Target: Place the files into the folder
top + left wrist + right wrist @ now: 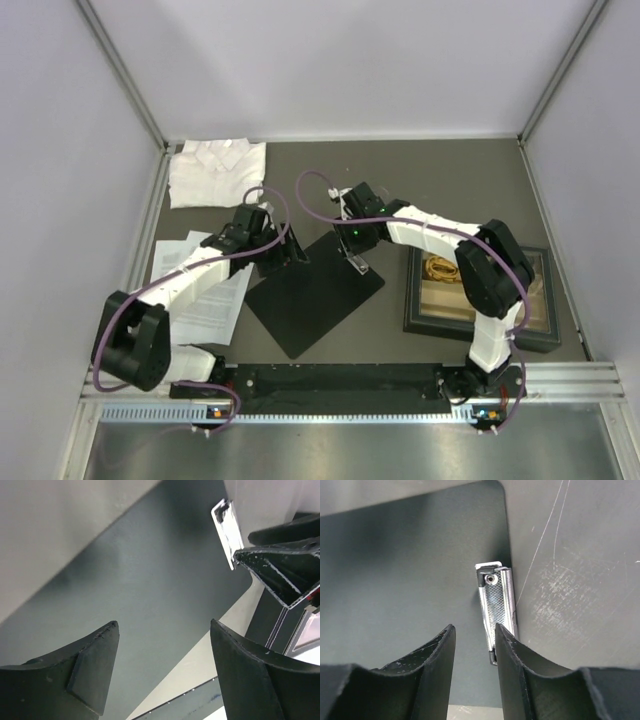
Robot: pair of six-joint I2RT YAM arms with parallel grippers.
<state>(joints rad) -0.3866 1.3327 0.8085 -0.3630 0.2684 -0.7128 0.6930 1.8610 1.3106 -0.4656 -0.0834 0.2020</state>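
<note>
The left gripper point(164, 625) stands wide open with nothing between its fingers. It hovers over the far left part of the folder point(310, 295) and does not touch the black board. The right gripper point(475, 627) is open only a narrow gap, and that gap shows bare folder, so it has hold of nothing. Its right finger point(520, 675) sits just beside the lower end of the silver clip point(496, 600) and overlaps it in the wrist view; contact is unclear.

The folder lies flat at mid surface point(450, 190), turned like a diamond, with the clip at its far right edge. The files point(215, 300) lie left of it on the surface, outside the folder and partly under the left arm. At least two sheets show, one poking out from beneath the other; a full count is not possible.

There are two grippers, one folder and one clip. One folded white shirt point(215, 172) lies at the far left corner. One dark-framed tray point(535, 335) sits to the right, partly hidden by the right arm.
</note>
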